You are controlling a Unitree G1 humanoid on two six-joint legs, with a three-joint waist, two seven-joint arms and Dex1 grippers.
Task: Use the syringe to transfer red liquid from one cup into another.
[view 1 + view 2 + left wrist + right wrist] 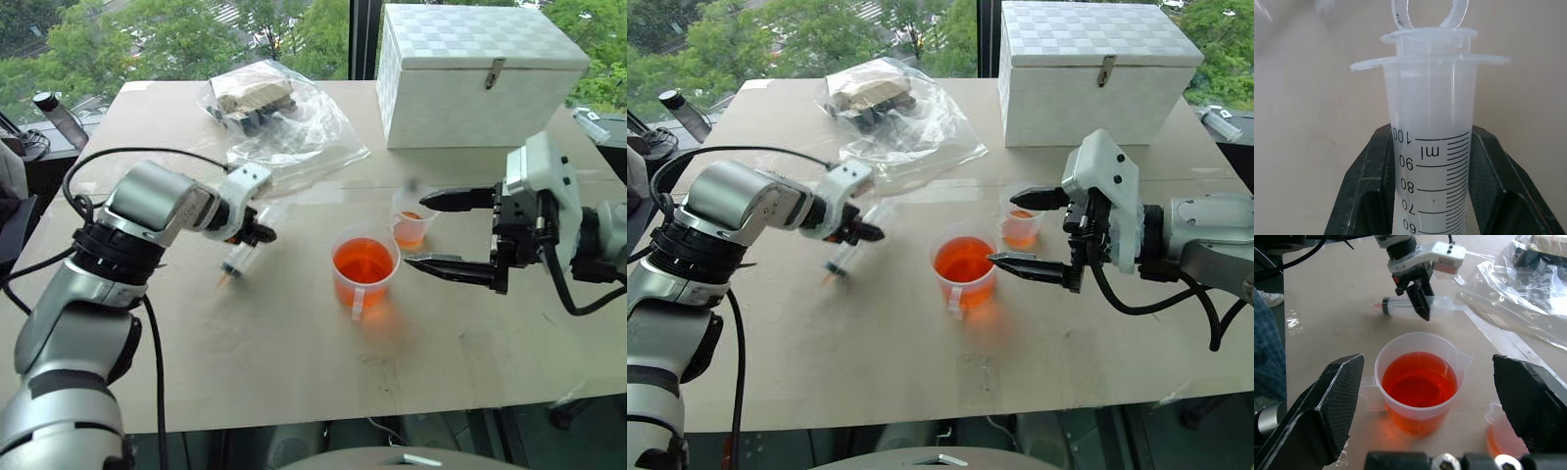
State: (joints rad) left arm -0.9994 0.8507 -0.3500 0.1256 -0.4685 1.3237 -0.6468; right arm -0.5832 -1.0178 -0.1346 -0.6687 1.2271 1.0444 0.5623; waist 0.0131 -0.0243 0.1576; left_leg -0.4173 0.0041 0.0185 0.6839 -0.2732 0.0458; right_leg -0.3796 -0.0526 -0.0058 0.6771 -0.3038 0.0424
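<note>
Currently, head views: we list the left gripper (257,231) clamped on the syringe (238,260), held clear of the table (294,362) with its nozzle slanting down and toward the near left; the wide cup (364,266), holding most of the red liquid (363,260), stands to the right of the syringe, well apart from it; the smaller cup (412,225), with a shallow red layer, sits just beyond the wide one on its far right; the right gripper (446,231) hangs with jaws spread wide, empty, one finger over the smaller cup and the other near the wide cup's rim; a white box (480,73) and a plastic bag (279,122) lie at the far side.

Left wrist view: we record both fingers (1364,191) pressed against the barrel by the upper scale marks, just below the flange; the plunger appears pushed fully in.

Right wrist view: we note the syringe lying almost level in the other claw, beyond the wide cup; a person's sleeve and shoe at the edge.

Risks, as we judge them: the smooth round barrel may twist or slide in a two-finger pinch while swinging over the cup; a nozzle lowered off-centre could strike the rim and tip the cup; the open right fingers, so close to both cups, could knock either and spill; the plunger ring needs the right claw, and a missed catch would shove the syringe askew.
</note>
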